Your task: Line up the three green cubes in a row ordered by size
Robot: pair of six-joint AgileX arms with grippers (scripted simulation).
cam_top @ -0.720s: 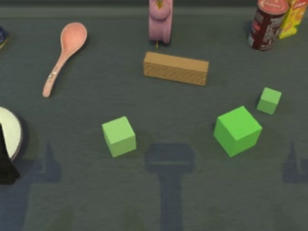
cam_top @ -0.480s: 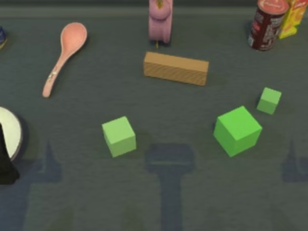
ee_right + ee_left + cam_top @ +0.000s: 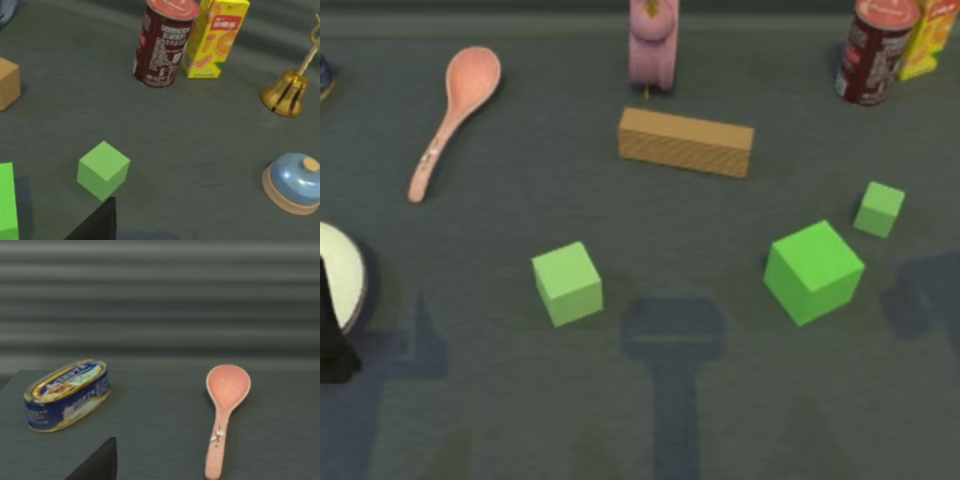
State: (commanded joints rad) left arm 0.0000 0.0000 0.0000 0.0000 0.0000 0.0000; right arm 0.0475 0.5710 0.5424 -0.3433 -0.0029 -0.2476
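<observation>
- The 3 green cubes lie scattered, not yet in a row: the medium cube sits left of centre, the large cube right of centre, and the small cube just beside the large one, up and to its right, with a narrow gap between them.
- All 3 cubes hold the same places as 0.7 s ago; none has been touched.
- What has changed is the shadow at the right edge of the top view: a thin upright spike before, it is now a broader dark patch that reaches in toward the large cube. That suggests the right arm has begun moving over the right side of the table.
- The right wrist view agrees: it looks down on the small cube with an edge of the large cube at the frame border, so this arm is probably heading for 1 of those 2.
- The right arm does not appear in the top view. Only 1 dark tip of the right gripper shows, so whether it is wide or narrow cannot be told.
- The left gripper is parked by the spoon and tin; its spread cannot be told either.
- The tan block lies behind the cubes, well clear.
</observation>
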